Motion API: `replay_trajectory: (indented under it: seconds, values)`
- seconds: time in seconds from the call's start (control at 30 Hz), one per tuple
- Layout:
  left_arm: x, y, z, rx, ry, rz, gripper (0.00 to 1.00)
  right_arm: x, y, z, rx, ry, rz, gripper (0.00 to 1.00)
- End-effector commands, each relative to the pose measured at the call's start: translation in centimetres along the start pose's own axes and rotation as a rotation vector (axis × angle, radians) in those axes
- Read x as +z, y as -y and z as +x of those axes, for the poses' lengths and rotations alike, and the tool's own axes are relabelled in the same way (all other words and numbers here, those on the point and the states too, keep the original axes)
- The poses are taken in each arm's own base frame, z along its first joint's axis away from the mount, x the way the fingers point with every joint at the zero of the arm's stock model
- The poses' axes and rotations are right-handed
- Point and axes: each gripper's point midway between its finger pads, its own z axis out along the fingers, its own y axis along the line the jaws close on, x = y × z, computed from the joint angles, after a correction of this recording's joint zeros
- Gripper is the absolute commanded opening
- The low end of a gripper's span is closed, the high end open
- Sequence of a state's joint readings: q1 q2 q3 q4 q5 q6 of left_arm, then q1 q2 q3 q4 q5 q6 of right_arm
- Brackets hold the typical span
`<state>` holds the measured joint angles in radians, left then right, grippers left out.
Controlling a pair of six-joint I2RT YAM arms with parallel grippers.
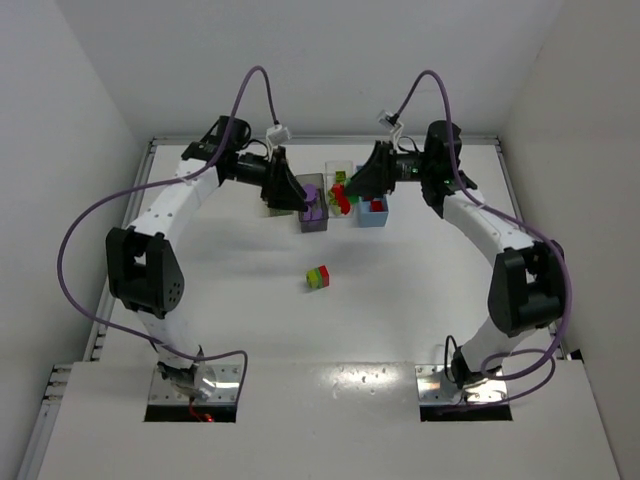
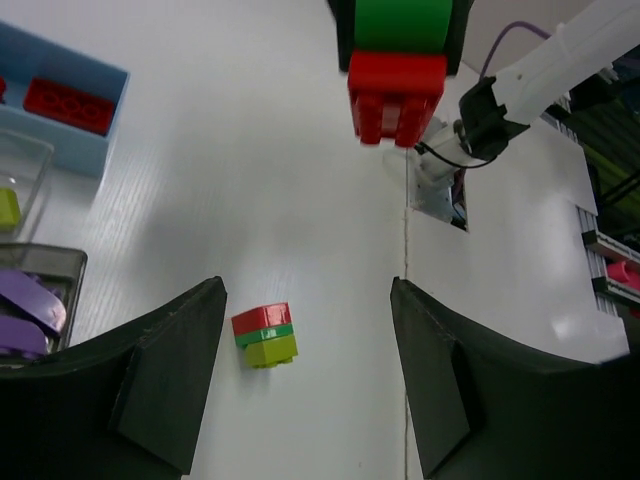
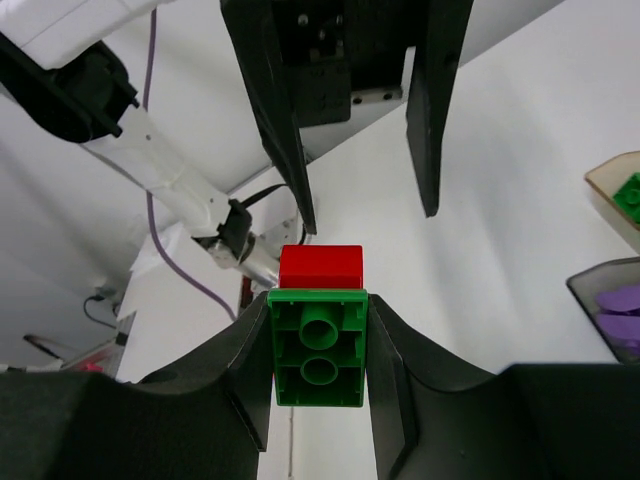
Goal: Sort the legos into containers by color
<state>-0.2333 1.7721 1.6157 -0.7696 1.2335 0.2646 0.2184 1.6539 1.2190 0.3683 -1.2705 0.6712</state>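
Note:
My right gripper (image 1: 352, 190) is shut on a dark green brick (image 3: 318, 348) with a red brick (image 3: 320, 267) stuck to it, held above the bins. In the left wrist view this pair (image 2: 397, 95) hangs at the top. My left gripper (image 1: 298, 195) is open and empty, facing the right one; its fingers (image 3: 272, 110) show in the right wrist view. A stack of red, dark green and lime bricks (image 1: 318, 277) lies on the table; the left wrist view shows it too (image 2: 265, 335). The light blue bin (image 2: 70, 145) holds a red brick (image 2: 68, 105).
The dark grey bin (image 1: 312, 226) holds purple bricks (image 2: 25, 310). The clear bin (image 1: 338, 168) holds a lime brick (image 2: 8, 208). The tan bin (image 3: 607, 205) holds a green brick (image 3: 630, 195). All the bins stand close together at the back, under both grippers.

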Motion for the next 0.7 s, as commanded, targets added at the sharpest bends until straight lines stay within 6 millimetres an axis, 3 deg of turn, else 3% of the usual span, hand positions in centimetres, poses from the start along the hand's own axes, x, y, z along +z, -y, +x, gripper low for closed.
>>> replay_trajectory:
  seconds: [0.0, 0.4, 0.67]
  values:
    - [-0.1, 2.6, -3.3, 0.117, 0.055, 0.089, 0.73, 0.9, -1.3, -0.1, -0.053, -0.020, -0.066, 0.07]
    - [1.2, 3.9, -3.6, 0.139, 0.049, 0.153, 0.73, 3.5, -0.9, 0.4, -0.048, -0.049, -0.109, 0.07]
    - [1.9, 4.1, -3.3, 0.134, 0.038, 0.169, 0.73, 4.0, -0.8, 0.0, -0.064, -0.050, -0.119, 0.07]
